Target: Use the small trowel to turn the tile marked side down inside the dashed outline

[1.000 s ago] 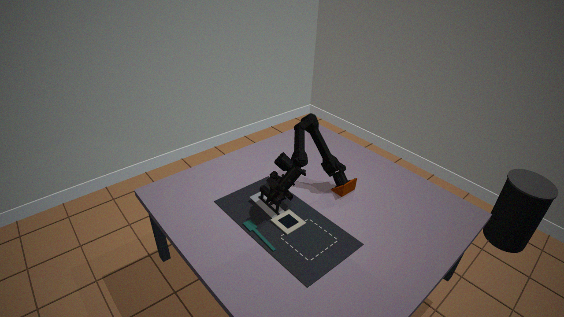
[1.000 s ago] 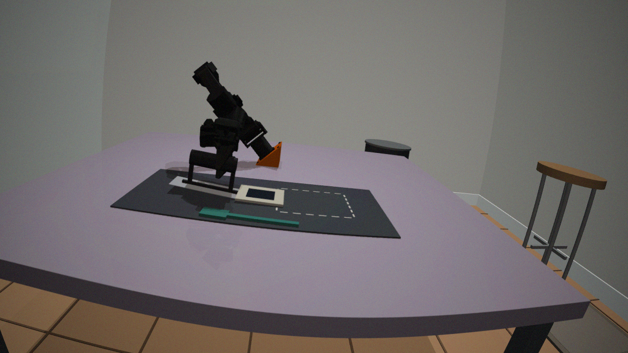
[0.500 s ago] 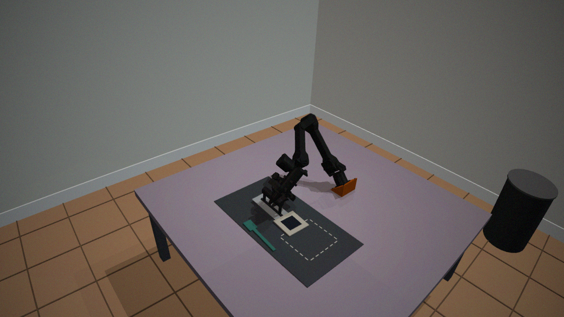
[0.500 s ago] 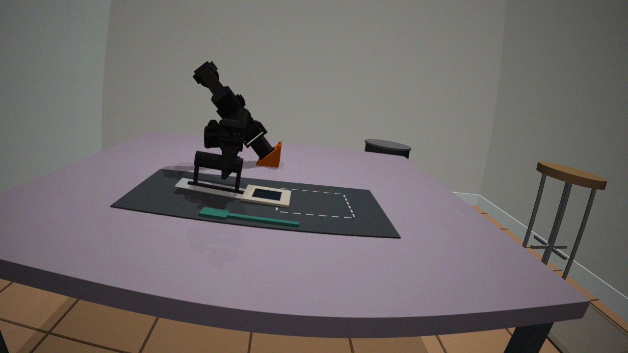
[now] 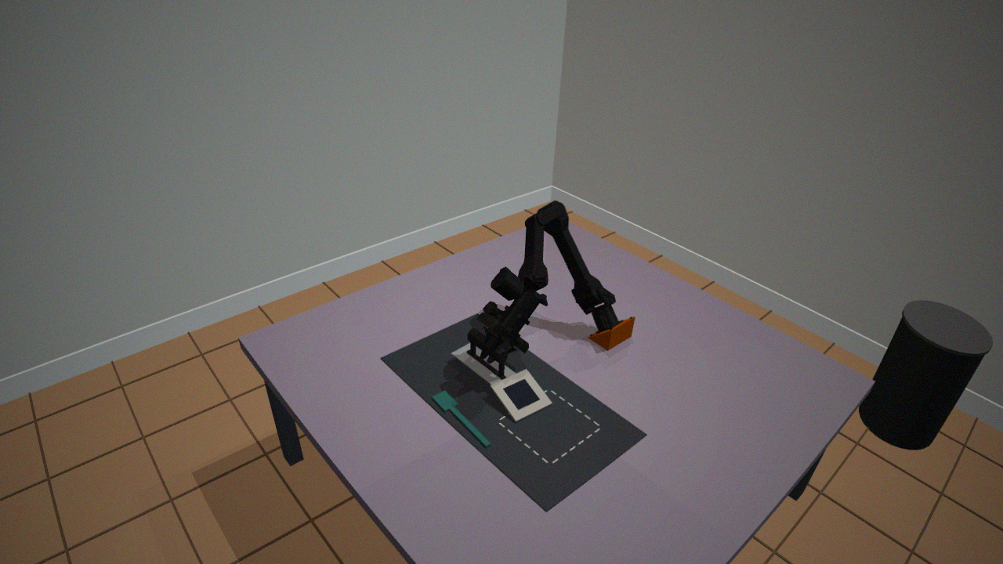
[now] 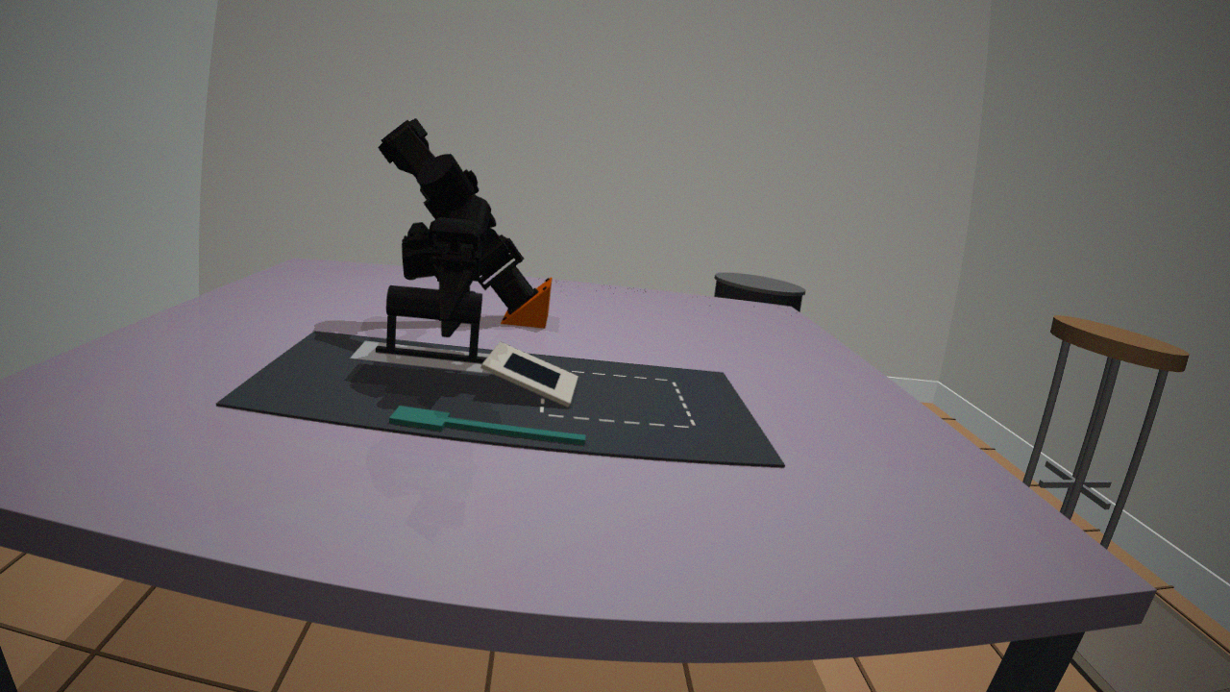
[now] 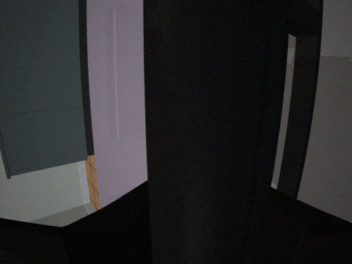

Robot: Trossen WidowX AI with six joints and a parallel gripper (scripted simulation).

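Note:
My gripper [image 5: 499, 342] [image 6: 450, 308] is shut on the black handle of the trowel, low over the left part of the dark mat [image 5: 547, 489] [image 6: 741, 434]. The trowel [image 5: 461, 356] [image 6: 364, 351] has a pale flat blade, with its right end at the tile. The cream tile [image 5: 521, 395] [image 6: 531, 371] is tilted, its left edge raised and its right edge low. Its dark marked square faces up. The low edge reaches over the left side of the dashed outline [image 5: 552, 462] [image 6: 691, 423]. In the wrist view, black shapes hide the fingertips and the tile.
A teal spatula-like tool [image 5: 471, 426] [image 6: 516, 431] lies along the mat's near edge, beside the tile. The orange arm base [image 5: 617, 335] [image 6: 530, 308] stands behind the mat. A dark bin [image 5: 918, 378] and a stool [image 6: 1118, 341] stand beyond the table [image 5: 729, 421] [image 6: 688, 533].

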